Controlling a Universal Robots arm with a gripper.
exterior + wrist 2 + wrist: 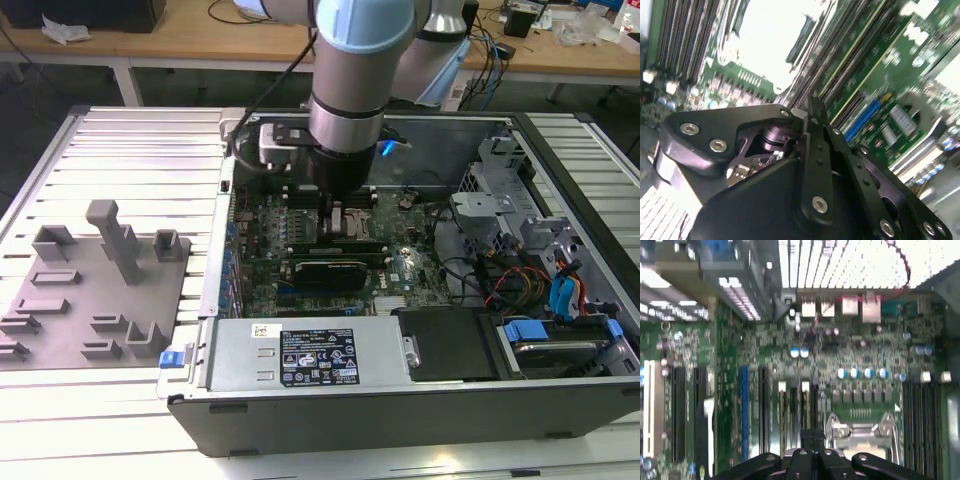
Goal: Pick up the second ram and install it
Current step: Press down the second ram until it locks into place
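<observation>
The arm was down inside the open computer case (560,215), its gripper (335,212) low over the motherboard (400,265) near the middle of the board. In the second wrist view the gripper's (812,112) black fingers (816,114) came together to a narrow tip just above the memory slots (840,75) beside the bright metal processor socket (770,35). The jaws looked drawn in close, but whether they pinched anything I could not tell.

The second ram could not be made out for certain: the long slots ran under the fingertips, yet no separate green stick stood clear of them in the wrist views. In the first wrist view the gripper (812,440) sat over the slots (790,410) next to the socket (862,432).

On the exterior view's left, a grey parts holder (100,290) lay on the slatted table (130,150), right beside the case. A black card (325,270) sat in the board just in front of the gripper, and the grey power supply (300,355) lay along the near side of the case.
</observation>
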